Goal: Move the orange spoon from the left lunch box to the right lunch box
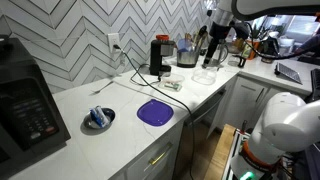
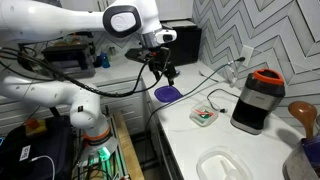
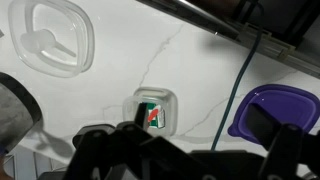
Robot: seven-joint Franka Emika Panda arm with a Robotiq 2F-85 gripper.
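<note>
- gripper (image 3: 185,160) is just a dark blur along the wrist view's bottom, jaws open
- purple lid (image 3: 278,108) off to its right, chopped by the frame edge
- clear container (image 1: 98,119), well away from it: contents too tiny

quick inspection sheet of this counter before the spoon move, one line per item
surface: white veined countertop, no spills seen
job's things: purple lid and clear container, both on the counter; orange spoon: nothing seen
clutter: small clear tub with red-green contents; grey bowl; black grinder; wooden spoon
grippers: gripper raised above the counter; jaws open
cables: dark cable lying across the counter, plugged in at the wall outlet
surroundings: herringbone tile wall; microwave
</note>
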